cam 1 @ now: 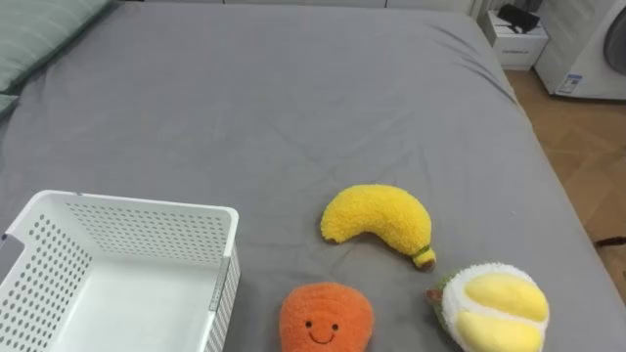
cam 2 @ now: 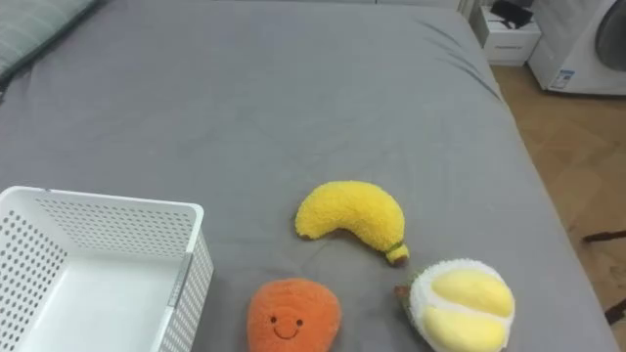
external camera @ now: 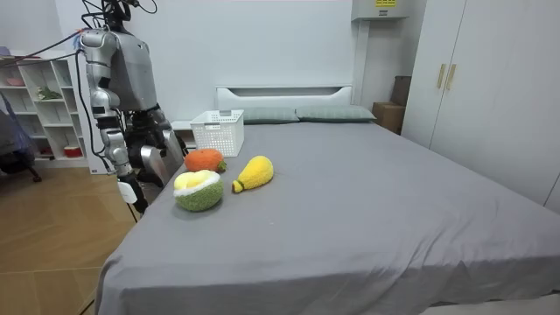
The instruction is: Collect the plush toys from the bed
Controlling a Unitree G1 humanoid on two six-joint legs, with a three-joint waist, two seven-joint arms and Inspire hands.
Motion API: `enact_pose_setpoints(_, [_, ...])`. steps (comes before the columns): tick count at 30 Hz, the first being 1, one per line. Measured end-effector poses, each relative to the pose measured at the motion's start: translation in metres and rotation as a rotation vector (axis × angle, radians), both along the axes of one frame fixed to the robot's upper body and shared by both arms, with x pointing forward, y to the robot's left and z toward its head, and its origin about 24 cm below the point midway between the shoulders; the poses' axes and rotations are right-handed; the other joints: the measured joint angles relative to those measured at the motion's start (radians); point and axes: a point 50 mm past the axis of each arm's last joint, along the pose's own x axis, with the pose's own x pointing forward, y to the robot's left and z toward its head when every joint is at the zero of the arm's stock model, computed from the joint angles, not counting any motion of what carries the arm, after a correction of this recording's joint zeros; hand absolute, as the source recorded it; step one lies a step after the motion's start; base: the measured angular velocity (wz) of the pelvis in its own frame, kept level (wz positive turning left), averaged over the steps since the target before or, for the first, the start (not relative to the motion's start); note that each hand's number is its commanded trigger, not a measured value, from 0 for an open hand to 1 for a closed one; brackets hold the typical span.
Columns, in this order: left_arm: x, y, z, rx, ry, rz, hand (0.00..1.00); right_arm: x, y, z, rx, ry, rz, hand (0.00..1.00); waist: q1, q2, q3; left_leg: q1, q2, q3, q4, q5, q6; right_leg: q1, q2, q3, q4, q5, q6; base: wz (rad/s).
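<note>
Right hand (external camera: 130, 191) hangs low beside the bed (cam 1: 293, 88), its grip too small to tell; plush banana (cam 1: 377, 223), orange (cam 1: 326, 315) and durian (cam 1: 492, 306) lie above and beyond it, white basket (cam 1: 137, 207) farthest, and the risk is a clumsy reach nudging the durian, nearest the hand, off the bed's edge.

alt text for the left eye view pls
Three plush toys lie on a grey bed: a yellow banana, an orange with a smiling face below it, and a durian at lower right. A white basket stands at lower left.

Fuzzy plush banana (cam 1: 377, 223), perforated plastic basket (cam 1: 127, 230), matt cloth bedsheet (cam 1: 293, 98).
</note>
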Motion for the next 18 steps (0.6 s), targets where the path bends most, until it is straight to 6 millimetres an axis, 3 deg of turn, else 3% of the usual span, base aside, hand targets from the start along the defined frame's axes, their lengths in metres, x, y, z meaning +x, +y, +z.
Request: enact_pose_setpoints(18, [0.0025, 0.0043, 0.0015, 0.068, 0.013, -0.006, 0.00, -0.0027, 0.0006, -0.0003, -0.003, 0.012, -0.012, 0.00, 0.004, -0.004, 0.0039, 0.001, 0.000, 0.001, -0.005, 0.000, 0.000, 0.000, 0.000, 0.002, 0.000, 0.000, 0.000, 0.00])
